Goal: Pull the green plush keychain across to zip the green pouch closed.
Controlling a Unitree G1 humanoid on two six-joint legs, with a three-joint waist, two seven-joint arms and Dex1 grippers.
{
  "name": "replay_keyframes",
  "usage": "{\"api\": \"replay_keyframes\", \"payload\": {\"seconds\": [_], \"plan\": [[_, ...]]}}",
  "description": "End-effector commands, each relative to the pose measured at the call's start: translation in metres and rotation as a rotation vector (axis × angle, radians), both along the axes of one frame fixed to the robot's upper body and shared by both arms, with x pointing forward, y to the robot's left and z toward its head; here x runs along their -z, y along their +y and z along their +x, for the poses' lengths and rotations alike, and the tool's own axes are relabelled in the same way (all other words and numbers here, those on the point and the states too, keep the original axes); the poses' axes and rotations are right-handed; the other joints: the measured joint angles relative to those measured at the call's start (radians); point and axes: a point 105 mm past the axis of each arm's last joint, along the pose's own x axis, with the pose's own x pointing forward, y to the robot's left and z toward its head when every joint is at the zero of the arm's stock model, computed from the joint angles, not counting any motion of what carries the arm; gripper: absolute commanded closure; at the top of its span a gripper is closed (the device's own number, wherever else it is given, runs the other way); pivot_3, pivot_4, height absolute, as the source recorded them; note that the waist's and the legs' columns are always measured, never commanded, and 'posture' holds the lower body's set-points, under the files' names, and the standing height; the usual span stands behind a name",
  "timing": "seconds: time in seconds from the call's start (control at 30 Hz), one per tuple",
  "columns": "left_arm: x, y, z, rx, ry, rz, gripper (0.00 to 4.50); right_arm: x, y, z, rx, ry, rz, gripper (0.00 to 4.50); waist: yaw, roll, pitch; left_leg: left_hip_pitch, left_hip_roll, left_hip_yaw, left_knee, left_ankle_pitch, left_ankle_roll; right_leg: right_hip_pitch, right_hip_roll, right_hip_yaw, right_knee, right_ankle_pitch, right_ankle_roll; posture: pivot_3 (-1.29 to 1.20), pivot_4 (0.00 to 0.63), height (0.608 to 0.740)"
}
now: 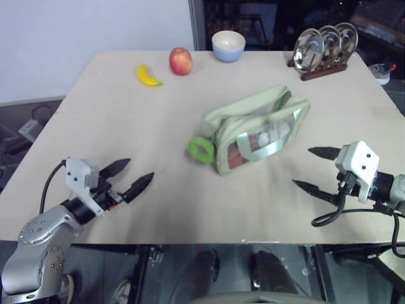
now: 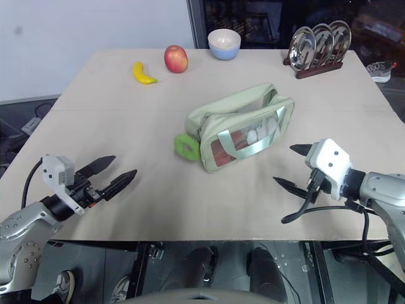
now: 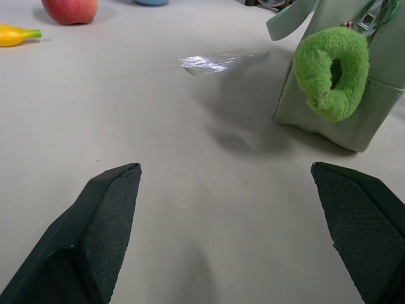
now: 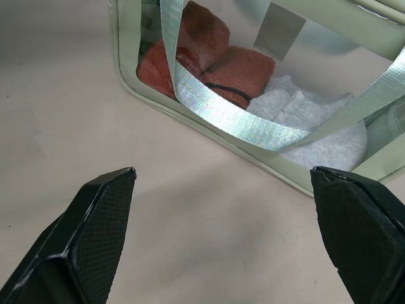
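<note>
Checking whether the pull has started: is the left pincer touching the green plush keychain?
Apart. In the left eye view the open left pincer sits over bare table, well short of the green plush keychain hanging at the green pouch end.

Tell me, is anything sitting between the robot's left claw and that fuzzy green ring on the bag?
Nothing visible. Bare table lies between the open left gripper and the green plush keychain, which hangs at the green pouch's near end.

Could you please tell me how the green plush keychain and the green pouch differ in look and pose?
The green plush keychain is a small bright lime fuzzy ring; the green pouch is a far larger pale sage bag with a clear window. The keychain hangs at the pouch's end; the pouch rests on the table. Both are green.
</note>
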Motion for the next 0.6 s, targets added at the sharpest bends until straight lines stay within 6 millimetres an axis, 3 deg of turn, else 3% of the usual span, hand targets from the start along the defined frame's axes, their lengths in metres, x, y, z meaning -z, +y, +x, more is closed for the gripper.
{"api": "replay_keyframes", "payload": {"seconds": [0.03, 0.33, 0.6], "plan": [[-0.017, -0.007, -0.007, 0.069, -0.061, 0.019, 0.03, -0.014, 0.006, 0.001, -0.045, -0.128, -0.06, 0.0, -0.001, 0.0, 0.0, 0.0, 0.0, 0.0, 0.0, 0.0, 0.0, 0.0, 0.0, 0.0, 0.0, 0.0, 0.0, 0.0, 0.15, 0.74], [-0.026, -0.057, -0.035, 0.41, -0.147, -0.004, 0.03, -0.065, 0.03, 0.011, -0.19, -0.496, -0.19, 0.0, -0.004, 0.0, 0.0, 0.001, 0.001, 0.006, -0.002, -0.002, 0.002, 0.0, 0.0, 0.0, -0.005, 0.001, 0.001, 0.0, 0.15, 0.74], [-0.039, -0.069, -0.046, 0.6, -0.186, -0.029, 0.03, -0.071, 0.055, 0.041, -0.326, -0.631, -0.352, 0.0, -0.003, 0.0, 0.001, 0.002, 0.003, 0.008, -0.005, -0.002, 0.003, 0.0, 0.0, 0.0, -0.005, 0.001, 0.0, 0.0, 0.15, 0.74]]}}
